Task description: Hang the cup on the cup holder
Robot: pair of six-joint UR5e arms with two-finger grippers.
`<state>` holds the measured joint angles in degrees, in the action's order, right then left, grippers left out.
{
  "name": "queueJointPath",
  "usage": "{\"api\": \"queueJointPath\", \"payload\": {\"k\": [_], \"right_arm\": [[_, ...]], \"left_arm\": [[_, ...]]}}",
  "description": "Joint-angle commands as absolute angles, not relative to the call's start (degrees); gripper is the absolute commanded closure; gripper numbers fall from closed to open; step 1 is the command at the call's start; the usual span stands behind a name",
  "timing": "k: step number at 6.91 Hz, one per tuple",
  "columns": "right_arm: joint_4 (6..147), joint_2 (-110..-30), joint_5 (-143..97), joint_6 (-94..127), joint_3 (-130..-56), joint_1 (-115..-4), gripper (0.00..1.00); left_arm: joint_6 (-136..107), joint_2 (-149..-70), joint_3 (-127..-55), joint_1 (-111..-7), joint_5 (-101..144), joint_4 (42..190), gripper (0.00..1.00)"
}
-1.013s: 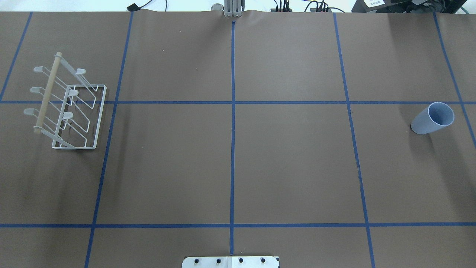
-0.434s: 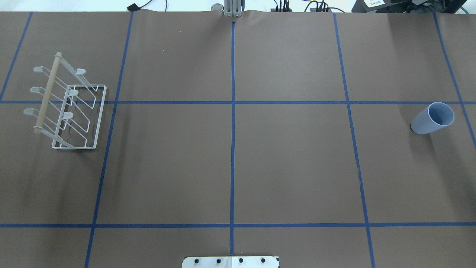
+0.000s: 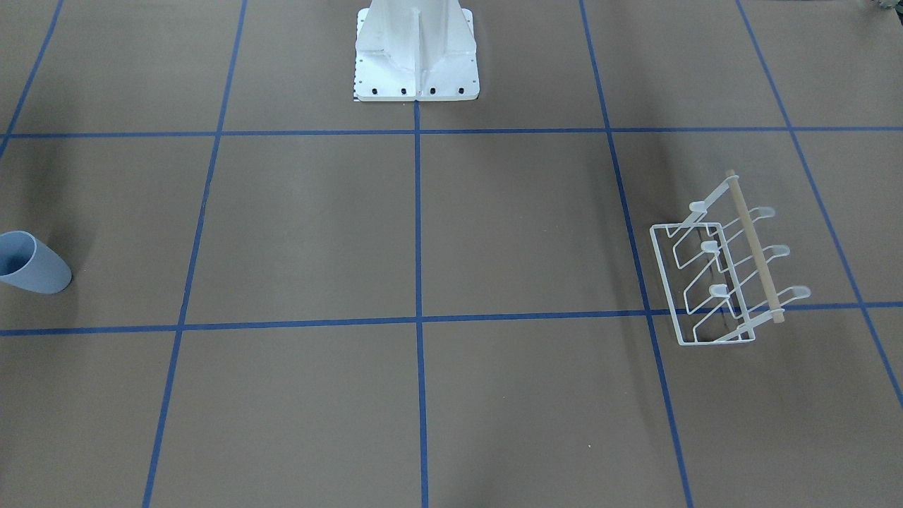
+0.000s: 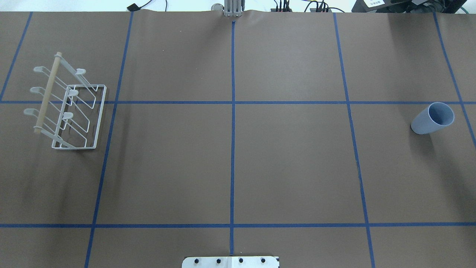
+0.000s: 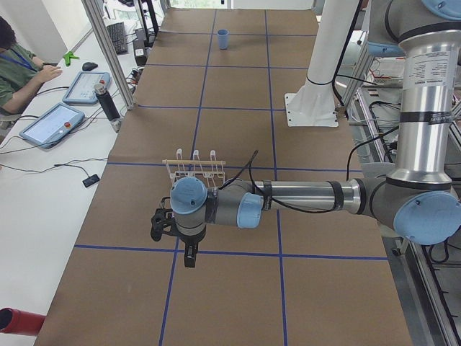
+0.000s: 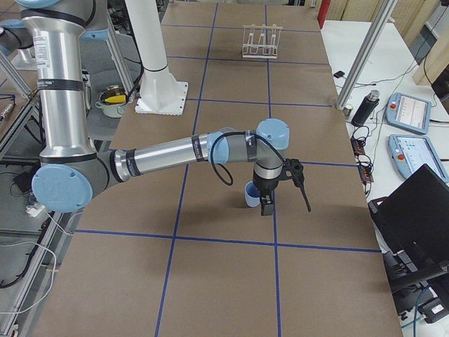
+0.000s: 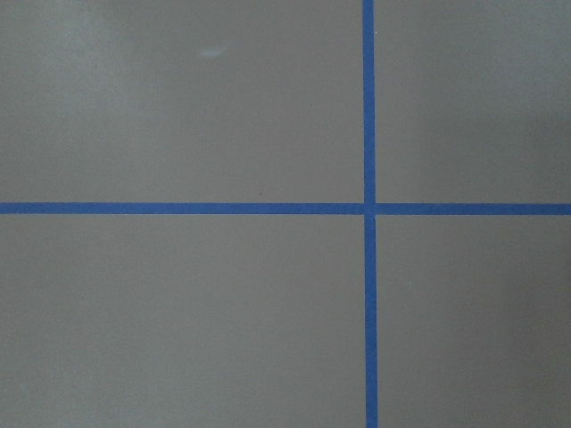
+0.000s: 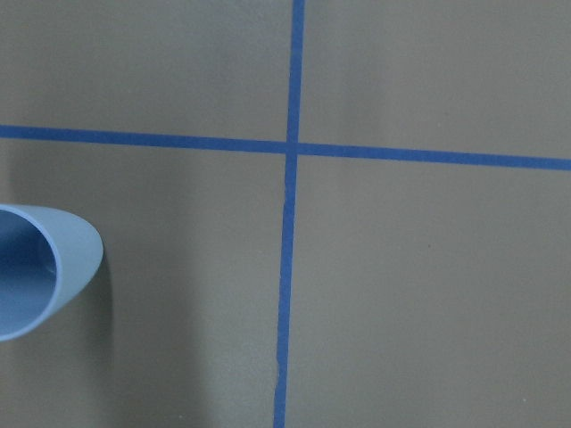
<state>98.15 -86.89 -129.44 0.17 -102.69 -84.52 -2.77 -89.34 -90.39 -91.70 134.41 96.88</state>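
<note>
Here's the table, covered in brown paper (image 4: 290, 167) and crossed by a grid of blue tape lines (image 4: 232, 149). Far over on the robot's right side stands the plain light-blue plastic tumbler (image 4: 433, 118), upright on its narrower base, open mouth up, just inside one of the grid squares. From across the table it sits at the very left edge of the view (image 3: 32, 262).

All the way over on the robot's left is the small white wire cup rack (image 4: 100, 115), its rectangular base flat on the paper and straddling a blue line. Its angled prongs with rounded tips (image 4: 38, 69) lean out to either side, and the light wooden rod (image 4: 47, 93) runs along its top. Cup and rack are well apart, nearly the whole table between them, and no prong carries anything.

Now the arms. The right arm reaches out high over the paper, and the right gripper (image 6: 266, 208) hangs pointing down, well above the tumbler's height and off to one side. Only the side camera shows it, so I cannot tell how its fingers are set, but it does not touch the cup. Its wrist camera looks straight down at a tape crossing, with the tumbler's mouth (image 8: 36, 281) at the left edge.

The left gripper (image 5: 189, 258) hangs near the rack (image 5: 194, 169), on the camera's side of it, pointing down. Again, I cannot tell its finger state. Its wrist camera sees only paper and tape.

The white bolted pedestal (image 3: 416, 56) stands at the robot's edge of the table
</note>
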Motion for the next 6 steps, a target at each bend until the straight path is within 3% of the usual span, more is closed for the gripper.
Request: {"api": "queueJointPath", "payload": {"k": [1,6], "right_arm": [[93.9,-86.6,-133.6,0.5,-103.0,-80.6,0.0],[92.9,-86.3,-136.8,0.4,-98.8,-72.5,0.0]], "left_arm": [[-3.2,-89.3,-90.5,-90.4,134.4,100.8,0.01],[-3.3,-89.8,-90.8,-90.3,134.5,101.2,0.01]]}}
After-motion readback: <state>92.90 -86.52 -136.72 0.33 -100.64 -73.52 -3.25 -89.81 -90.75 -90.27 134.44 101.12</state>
